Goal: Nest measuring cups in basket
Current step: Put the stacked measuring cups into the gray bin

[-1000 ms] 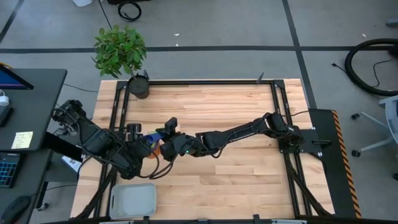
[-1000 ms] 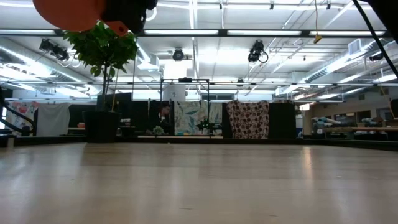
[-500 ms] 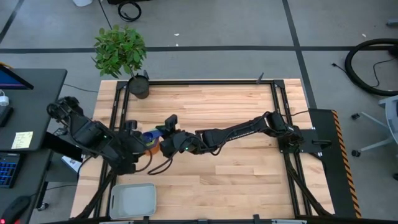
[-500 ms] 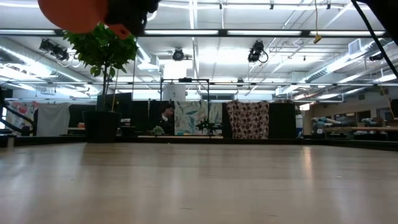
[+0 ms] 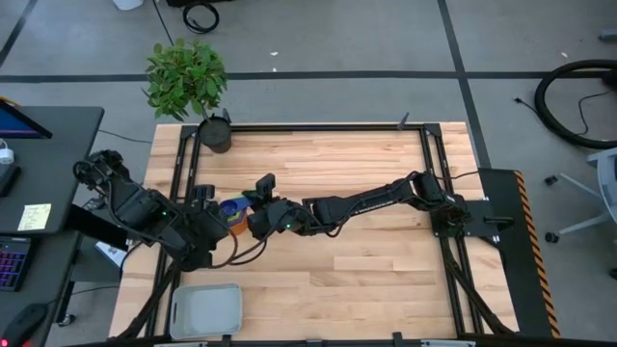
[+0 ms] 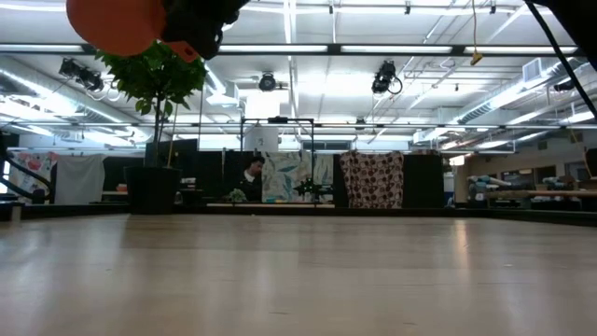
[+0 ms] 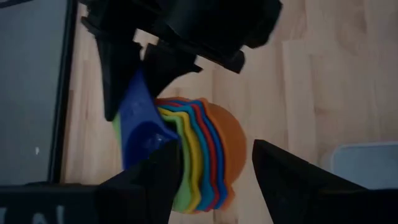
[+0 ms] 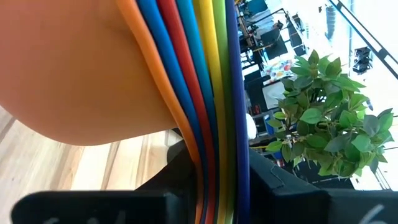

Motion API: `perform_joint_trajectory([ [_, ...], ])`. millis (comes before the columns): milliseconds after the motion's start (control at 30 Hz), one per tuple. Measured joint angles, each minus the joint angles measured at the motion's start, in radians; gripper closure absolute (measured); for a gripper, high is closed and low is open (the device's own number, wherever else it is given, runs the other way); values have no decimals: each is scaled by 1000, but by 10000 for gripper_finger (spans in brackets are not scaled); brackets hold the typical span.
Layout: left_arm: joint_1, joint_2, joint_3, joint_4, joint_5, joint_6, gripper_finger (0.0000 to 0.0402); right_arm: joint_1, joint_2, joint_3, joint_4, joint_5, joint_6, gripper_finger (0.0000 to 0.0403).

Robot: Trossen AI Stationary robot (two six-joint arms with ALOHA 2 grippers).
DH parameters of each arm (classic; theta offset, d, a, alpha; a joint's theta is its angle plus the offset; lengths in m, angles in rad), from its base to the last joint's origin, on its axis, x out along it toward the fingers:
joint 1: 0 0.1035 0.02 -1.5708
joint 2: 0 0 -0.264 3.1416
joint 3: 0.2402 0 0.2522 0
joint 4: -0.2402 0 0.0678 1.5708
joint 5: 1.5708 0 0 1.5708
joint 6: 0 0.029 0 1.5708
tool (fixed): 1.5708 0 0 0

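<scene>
Measuring cups (image 5: pixel 232 208), nested orange outermost, hang above the table's left half, pinched by their handles in my right gripper (image 5: pixel 253 204), my left gripper (image 5: pixel 204 206) spread beside them, well apart from the grey basket (image 5: pixel 205 309).

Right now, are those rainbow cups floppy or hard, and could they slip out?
Probably hard: the cups keep crisp stacked rims. Likely light, since the right claw holds the stack by the handles. Smooth plastic may slip; the left claw waits open.
</scene>
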State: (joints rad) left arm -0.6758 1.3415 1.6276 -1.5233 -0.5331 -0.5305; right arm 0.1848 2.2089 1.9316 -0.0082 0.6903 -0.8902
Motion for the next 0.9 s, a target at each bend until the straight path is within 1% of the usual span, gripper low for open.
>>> perform_joint_trajectory([
  [133,1,0,1,0,17,-11,195,-3,0,0,0,-3,0,318],
  [200,1,0,1,11,38,-41,195,-5,0,0,0,-4,0,318],
  [333,1,0,2,60,45,-107,195,-10,0,0,0,-3,0,318],
  [533,1,0,2,65,77,-110,195,-10,0,0,0,-4,-1,318],
  [900,1,0,2,66,86,-104,195,-10,0,0,11,-3,-3,318],
])
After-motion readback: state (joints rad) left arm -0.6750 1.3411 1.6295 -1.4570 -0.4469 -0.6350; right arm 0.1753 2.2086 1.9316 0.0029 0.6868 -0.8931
